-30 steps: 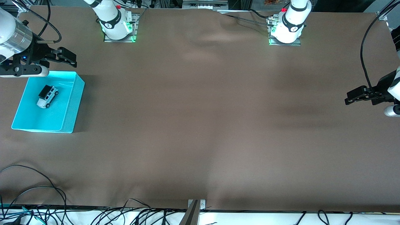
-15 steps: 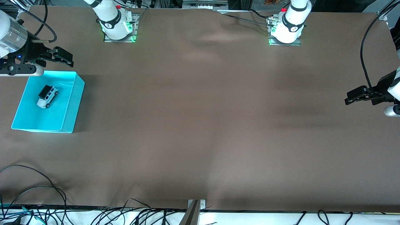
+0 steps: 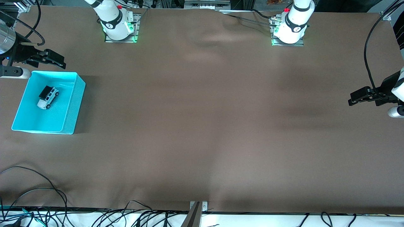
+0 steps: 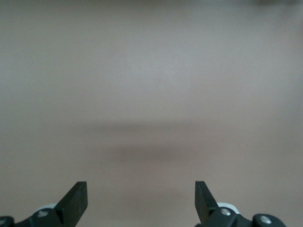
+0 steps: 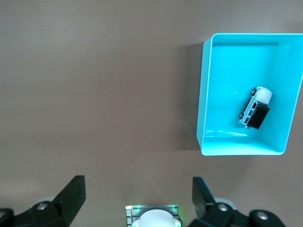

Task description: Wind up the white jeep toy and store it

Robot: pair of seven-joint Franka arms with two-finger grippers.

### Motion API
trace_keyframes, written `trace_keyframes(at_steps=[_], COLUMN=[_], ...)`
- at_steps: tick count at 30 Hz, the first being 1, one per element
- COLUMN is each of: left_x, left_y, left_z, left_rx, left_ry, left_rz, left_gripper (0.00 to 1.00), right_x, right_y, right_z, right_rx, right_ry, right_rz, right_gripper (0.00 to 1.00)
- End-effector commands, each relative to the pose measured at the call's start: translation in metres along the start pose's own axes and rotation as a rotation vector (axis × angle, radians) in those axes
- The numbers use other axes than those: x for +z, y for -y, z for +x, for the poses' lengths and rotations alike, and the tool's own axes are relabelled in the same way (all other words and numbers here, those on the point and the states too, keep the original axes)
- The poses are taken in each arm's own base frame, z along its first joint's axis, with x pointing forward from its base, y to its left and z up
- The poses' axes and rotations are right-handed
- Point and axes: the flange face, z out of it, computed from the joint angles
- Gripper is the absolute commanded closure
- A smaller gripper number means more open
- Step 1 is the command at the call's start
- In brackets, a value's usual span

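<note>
The white jeep toy [image 3: 48,97] with its black roof lies inside the turquoise bin [image 3: 72,107] at the right arm's end of the table. It also shows in the right wrist view [image 5: 255,108], in the bin [image 5: 204,104]. My right gripper [image 3: 56,60] is open and empty, up in the air over the table beside the bin's edge farthest from the front camera. In its wrist view the right gripper [image 5: 137,189] stands wide open. My left gripper [image 3: 353,97] is open and empty, waiting over bare table at the left arm's end [image 4: 141,191].
The brown table cloth [image 3: 202,110] has soft wrinkles near the arm bases. The right arm's base [image 3: 118,23] and the left arm's base [image 3: 288,28] stand along the table edge farthest from the front camera. Loose cables [image 3: 38,189] lie at the near edge.
My right gripper has drawn away from over the bin toward the table's end. The jeep, the bin and the left arm have not moved.
</note>
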Motion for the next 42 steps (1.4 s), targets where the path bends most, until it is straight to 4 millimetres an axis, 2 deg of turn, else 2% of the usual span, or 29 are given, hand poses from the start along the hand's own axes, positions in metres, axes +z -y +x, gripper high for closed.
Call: trace_keyframes(at_steps=[1,9,16,23,28,42], left_x=[-0.003,-0.003,-0.003,-0.003,-0.003,-0.003], left_y=[-0.003,-0.003,-0.003,-0.003,-0.003,-0.003], left_z=[-0.003,-0.003,-0.003,-0.003,-0.003,-0.003], left_rx=[-0.009,-0.008,-0.008,-0.008,-0.008,-0.008], left_ry=[0.005,0.005,0.005,0.005,0.005,0.005], left_rz=[0.002,0.002,0.002,0.002,0.002,0.002], left_gripper=[0.00,0.00,0.00,0.00,0.00,0.00], right_x=[-0.003,-0.006,-0.006,-0.015,-0.008,-0.008], right_y=[-0.005,-0.012,-0.011,-0.004,-0.007,-0.007], right_z=[-0.005,-0.006,-0.004,-0.005,0.000,0.000], right_rx=[0.004,0.018,0.012,-0.002,-0.002,-0.003], right_ry=[-0.008,-0.013,-0.013,-0.034,-0.018,-0.018], right_rz=[-0.006,-0.002,-0.003,-0.004,-0.002,-0.004], right_gripper=[0.00,0.00,0.00,0.00,0.00,0.00])
